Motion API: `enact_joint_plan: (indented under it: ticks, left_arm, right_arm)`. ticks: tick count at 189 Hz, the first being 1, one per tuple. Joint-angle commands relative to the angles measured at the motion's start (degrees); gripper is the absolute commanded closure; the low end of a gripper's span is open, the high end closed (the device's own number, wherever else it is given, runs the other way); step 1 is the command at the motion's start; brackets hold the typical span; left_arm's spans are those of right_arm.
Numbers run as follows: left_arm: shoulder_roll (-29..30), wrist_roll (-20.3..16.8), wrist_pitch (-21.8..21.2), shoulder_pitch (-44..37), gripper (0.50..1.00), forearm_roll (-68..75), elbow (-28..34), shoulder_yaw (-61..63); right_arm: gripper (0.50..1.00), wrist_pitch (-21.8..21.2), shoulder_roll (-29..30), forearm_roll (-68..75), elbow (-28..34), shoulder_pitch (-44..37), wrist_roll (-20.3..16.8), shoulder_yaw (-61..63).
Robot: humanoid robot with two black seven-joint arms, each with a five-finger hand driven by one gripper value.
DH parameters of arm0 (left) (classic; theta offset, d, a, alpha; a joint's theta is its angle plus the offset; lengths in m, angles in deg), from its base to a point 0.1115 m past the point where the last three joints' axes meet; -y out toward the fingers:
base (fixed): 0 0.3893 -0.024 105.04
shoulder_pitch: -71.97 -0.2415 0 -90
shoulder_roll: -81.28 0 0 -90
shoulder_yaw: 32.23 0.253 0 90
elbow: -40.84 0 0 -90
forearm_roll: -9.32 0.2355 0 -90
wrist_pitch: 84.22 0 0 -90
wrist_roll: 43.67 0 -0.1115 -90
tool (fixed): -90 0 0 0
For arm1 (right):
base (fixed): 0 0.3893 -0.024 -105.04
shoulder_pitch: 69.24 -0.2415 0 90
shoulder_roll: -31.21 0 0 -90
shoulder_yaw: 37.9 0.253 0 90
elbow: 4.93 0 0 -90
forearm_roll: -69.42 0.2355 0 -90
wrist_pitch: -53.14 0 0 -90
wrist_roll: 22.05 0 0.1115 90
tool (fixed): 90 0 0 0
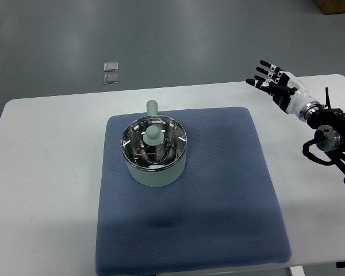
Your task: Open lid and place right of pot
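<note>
A pale green pot [155, 154] with a short handle pointing away from me stands on the left part of a blue mat [218, 190]. A glass lid [155, 144] with a metal rim and a green knob [153, 135] sits on the pot. My right hand [270, 79] hovers over the table's far right, well right of the pot and past the mat's corner, fingers spread and holding nothing. Its arm comes in from the right edge. The left arm does not show.
The mat lies on a white table [46, 149] whose far edge meets a grey floor. Two small clear squares [111, 72] lie on the floor beyond the table. The mat's right half is bare.
</note>
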Motion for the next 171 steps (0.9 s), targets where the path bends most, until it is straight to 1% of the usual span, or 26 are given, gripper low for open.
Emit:
enact_joint_plan:
  ticks: [1, 16, 17, 29, 66, 90, 91, 106, 117, 118, 119, 132, 141, 142, 153, 162, 163, 171]
  left_arm:
    - [0.0, 0.05, 0.0, 0.08, 0.5, -0.01, 0.0, 0.0]
    - [0.0, -0.04, 0.0, -0.01, 0.5, -0.01, 0.0, 0.0]
    - [0.0, 0.05, 0.0, -0.01, 0.5, -0.01, 0.0, 0.0]
    - [0.0, -0.04, 0.0, -0.01, 0.5, -0.01, 0.0, 0.0]
    - [0.0, -0.04, 0.0, 0.08, 0.5, -0.01, 0.0, 0.0]
    - [0.0, 0.05, 0.0, -0.01, 0.5, -0.01, 0.0, 0.0]
    - [0.0, -0.04, 0.0, -0.01, 0.5, -0.01, 0.0, 0.0]
    - [0.0, -0.04, 0.0, -0.01, 0.5, -0.01, 0.0, 0.0]
    - [0.0, 0.05, 0.0, -0.01, 0.5, -0.01, 0.0, 0.0]
    - [0.0, 0.05, 0.0, 0.08, 0.5, -0.01, 0.0, 0.0]
    - [0.0, -0.04, 0.0, -0.01, 0.5, -0.01, 0.0, 0.0]
    - [0.0, -0.04, 0.0, -0.01, 0.5, -0.01, 0.0, 0.0]
    - [0.0, -0.04, 0.0, -0.01, 0.5, -0.01, 0.0, 0.0]
    - [0.0, 0.05, 0.0, 0.08, 0.5, -0.01, 0.0, 0.0]
    - [0.0, -0.04, 0.0, -0.01, 0.5, -0.01, 0.0, 0.0]
    - [0.0, -0.04, 0.0, -0.01, 0.5, -0.01, 0.0, 0.0]
    - [0.0, -0.04, 0.0, -0.01, 0.5, -0.01, 0.0, 0.0]
    - [0.0, 0.05, 0.0, -0.01, 0.5, -0.01, 0.0, 0.0]
  right_arm:
    - [0.57, -1.01, -0.29, -0.19, 0.03, -0.87, -0.05, -0.13]
    - [0.57, -1.53, -0.47, -0.19, 0.03, -1.13, -0.05, -0.22]
    - [0.57, -2.66, -1.16, -0.28, 0.03, -1.48, -0.05, -0.22]
    - [0.57, -3.46, -1.43, -1.25, 0.03, -2.01, -0.14, -0.22]
    - [0.57, -3.73, -1.61, -6.34, 0.64, -3.59, -0.14, -0.48]
    - [0.57, -4.87, -1.61, -9.51, 1.26, -4.74, -0.14, -0.74]
    - [0.572, -5.74, -1.7, -12.12, 2.13, -5.78, -0.14, -0.92]
    - [0.572, -7.33, -2.4, -16.97, 3.45, -7.9, -0.14, -1.27]
    - [0.572, -7.51, -2.49, -17.68, 3.63, -8.16, -0.14, -1.27]
    - [0.572, -8.9, -2.58, -21.6, 4.59, -9.73, -0.14, -1.45]
    - [0.572, -9.18, -2.66, -22.59, 4.68, -10.09, -0.14, -1.53]
    - [0.572, -11.28, -2.75, -28.04, 5.74, -12.29, -0.14, -2.76]
    - [0.572, -11.29, -2.75, -28.05, 5.74, -12.3, -0.14, -2.77]
    - [0.572, -12.77, -3.19, -32.58, 7.04, -14.3, -0.05, -4.42]
    - [0.572, -13.92, -3.63, -36.66, 8.72, -16.07, 0.12, -6.19]
    - [0.572, -13.93, -3.63, -36.67, 8.73, -16.07, 0.12, -6.19]
    - [0.572, -14.53, -3.89, -40.67, 10.56, -17.47, 0.56, -7.76]
    - [0.572, -14.8, -3.9, -44.31, 11.89, -18.8, 0.74, -8.83]
